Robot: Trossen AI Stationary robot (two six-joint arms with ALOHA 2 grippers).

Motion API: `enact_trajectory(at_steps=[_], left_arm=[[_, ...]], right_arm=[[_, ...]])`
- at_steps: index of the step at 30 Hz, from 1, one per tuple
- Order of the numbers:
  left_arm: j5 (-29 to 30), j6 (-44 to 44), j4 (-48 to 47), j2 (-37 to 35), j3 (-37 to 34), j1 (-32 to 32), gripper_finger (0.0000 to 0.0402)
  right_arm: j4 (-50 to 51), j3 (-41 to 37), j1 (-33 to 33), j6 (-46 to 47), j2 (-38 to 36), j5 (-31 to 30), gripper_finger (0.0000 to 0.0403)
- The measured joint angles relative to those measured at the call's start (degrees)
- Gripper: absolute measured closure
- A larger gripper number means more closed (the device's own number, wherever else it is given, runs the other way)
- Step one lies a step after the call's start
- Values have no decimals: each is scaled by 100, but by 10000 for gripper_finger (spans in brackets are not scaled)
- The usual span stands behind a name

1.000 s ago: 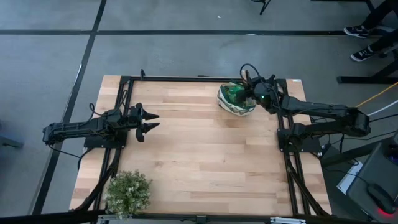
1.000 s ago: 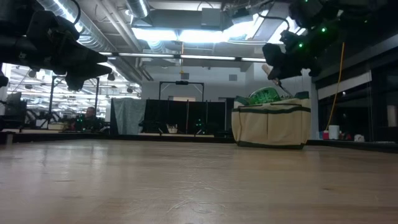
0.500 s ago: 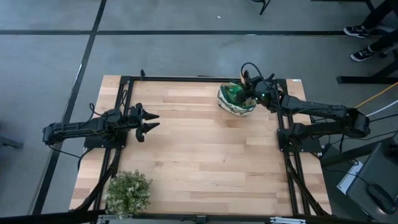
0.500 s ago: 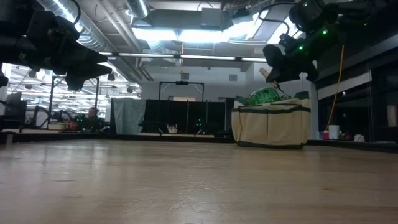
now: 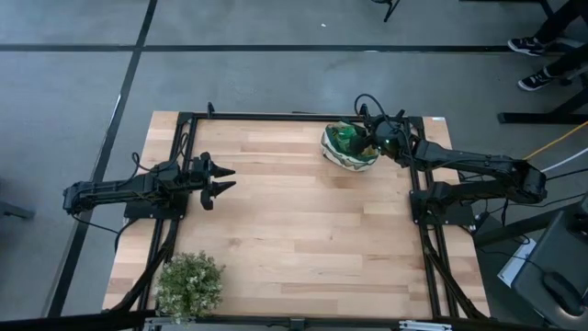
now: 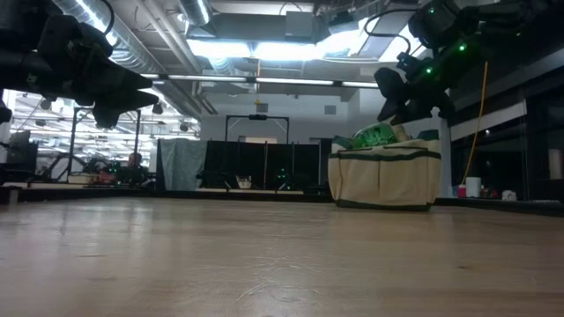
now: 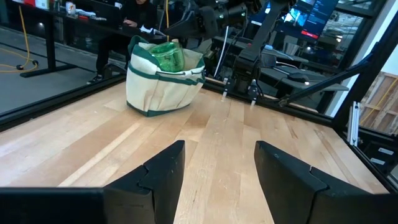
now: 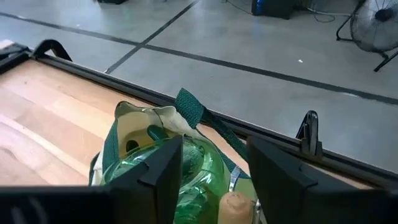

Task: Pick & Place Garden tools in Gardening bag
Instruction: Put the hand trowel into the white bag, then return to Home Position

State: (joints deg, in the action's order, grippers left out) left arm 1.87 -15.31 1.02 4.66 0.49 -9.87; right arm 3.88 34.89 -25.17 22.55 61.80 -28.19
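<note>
The gardening bag [image 5: 349, 147] stands on its base at the table's far right; it is cream with dark green trim and also shows in the low view [image 6: 385, 176] and the left wrist view [image 7: 163, 78]. A green spray bottle [image 8: 186, 168] and a wooden tool handle [image 8: 234, 205] stick up out of the bag's mouth. My right gripper [image 8: 211, 180] hovers open just above the mouth [image 5: 370, 138], its fingers on either side of the handle's end and apart from it. My left gripper [image 5: 225, 179] hovers open and empty over the table's left side [image 7: 217, 168].
A bushy green plant [image 5: 190, 283] stands at the near left corner. The middle of the wooden table [image 5: 294, 221] lies between the arms. The black frame rail [image 8: 261, 149] runs along the far edge behind the bag. People sit at desks beyond the table [image 7: 134, 12].
The wooden handle that stuck out slanting below my right gripper has sunk into the bag, and only its end now shows at the rim. My right gripper has stayed over the bag's mouth.
</note>
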Motion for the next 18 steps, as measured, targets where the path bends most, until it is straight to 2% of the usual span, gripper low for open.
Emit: enact_trajectory(at_steps=[3, 8, 18], left_arm=[[0, 0, 0, 0, 0, 2, 212], [0, 1, 0, 0, 0, 1, 210], [0, 0, 0, 0, 0, 1, 210]], right_arm=[[-4, 0, 0, 167, 0, 102, 209], [-85, 0, 3, 263, 0, 762, 186], [-535, 2, 20, 275, 0, 2885, 171]])
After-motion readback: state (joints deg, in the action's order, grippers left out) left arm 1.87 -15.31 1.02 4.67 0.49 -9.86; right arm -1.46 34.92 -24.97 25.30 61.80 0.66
